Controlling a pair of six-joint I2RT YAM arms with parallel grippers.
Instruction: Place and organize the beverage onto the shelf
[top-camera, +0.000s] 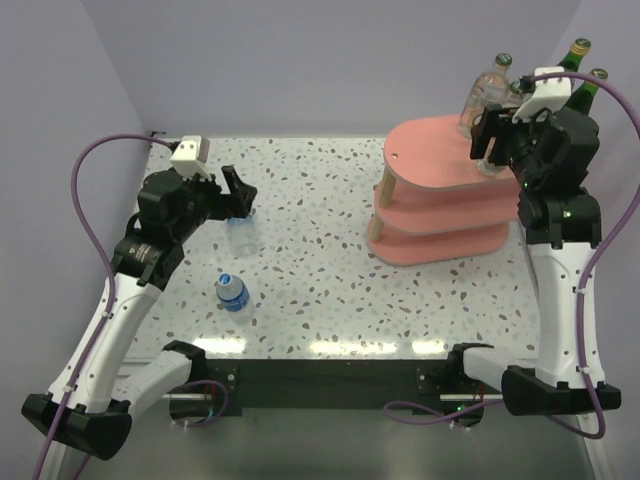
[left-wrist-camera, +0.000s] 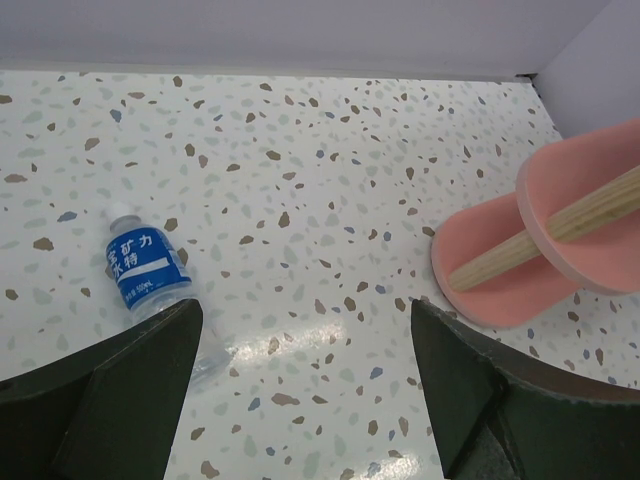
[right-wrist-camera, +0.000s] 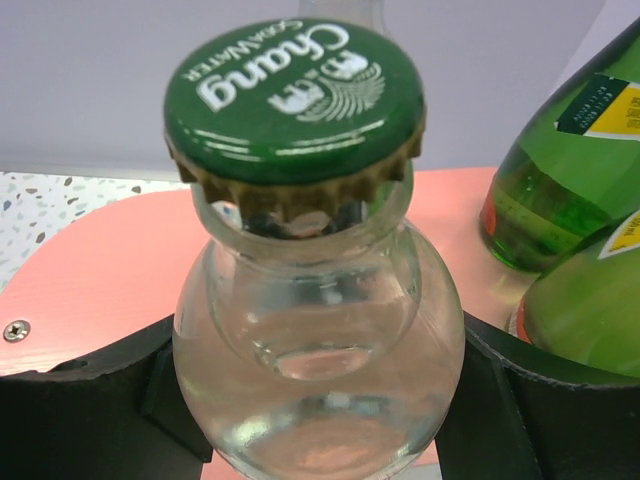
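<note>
On the pink shelf (top-camera: 420, 150), a clear bottle (right-wrist-camera: 320, 350) is wearing a green cap (right-wrist-camera: 295, 90); the speckled white table (top-camera: 320, 200) is showing a blue-labelled bottle (top-camera: 232, 292).

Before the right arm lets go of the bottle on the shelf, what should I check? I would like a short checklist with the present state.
1. Right jaws closed on the clear green-capped bottle: ok.
2. Bottle base seated on the top board: cannot tell, base hidden.
3. Gap to the dark green bottles: cannot tell, they stand very close.
4. Left jaws open: ok.
5. All beverages shelved: not ok, two plastic bottles stay on the table.
</note>
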